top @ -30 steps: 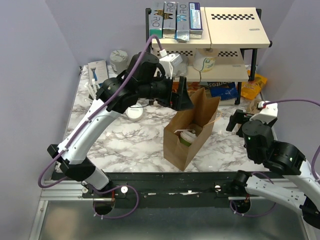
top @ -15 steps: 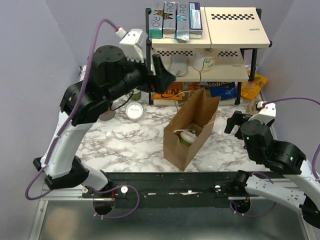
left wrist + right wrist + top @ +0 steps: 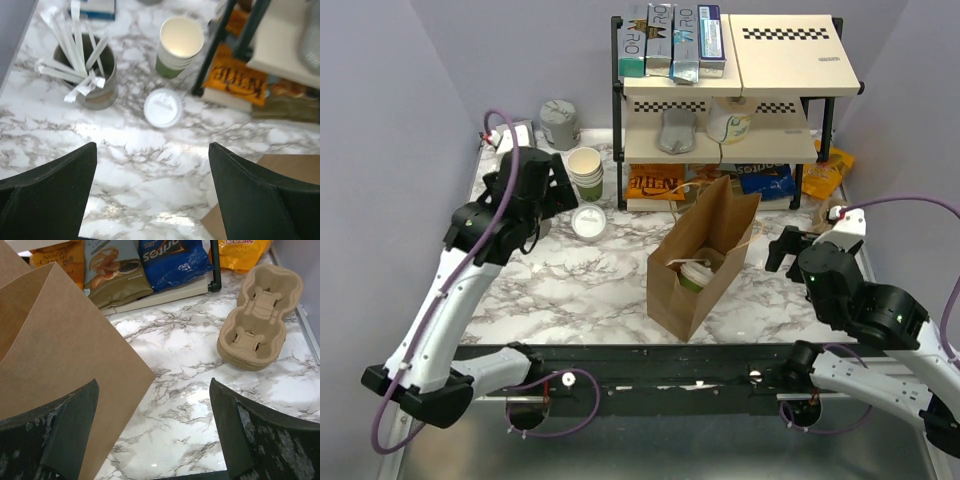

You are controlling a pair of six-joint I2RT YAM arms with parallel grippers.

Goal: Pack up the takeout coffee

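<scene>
The takeout coffee [image 3: 696, 272] stands upright inside the open brown paper bag [image 3: 715, 225] at mid-table; only its white lid and a bit of green band show. My left gripper [image 3: 558, 193] [image 3: 152, 150] is open and empty. It hangs over the marble at the left, well away from the bag, whose corner [image 3: 295, 165] shows at the edge of the left wrist view. My right gripper [image 3: 782, 248] [image 3: 153, 390] is open and empty just to the right of the bag [image 3: 60, 340], not touching it.
A grey cup of white sticks [image 3: 90, 75], a stack of lidless cups [image 3: 180, 45] and a loose white lid [image 3: 163, 107] sit at the back left. A shelf rack [image 3: 740, 85] holds boxes and snack bags. Pulp cup carriers [image 3: 260, 317] lie at the right.
My left arm has swung from above the bag's mouth, up and back, then down to the left over the table. The right arm has hardly moved.
</scene>
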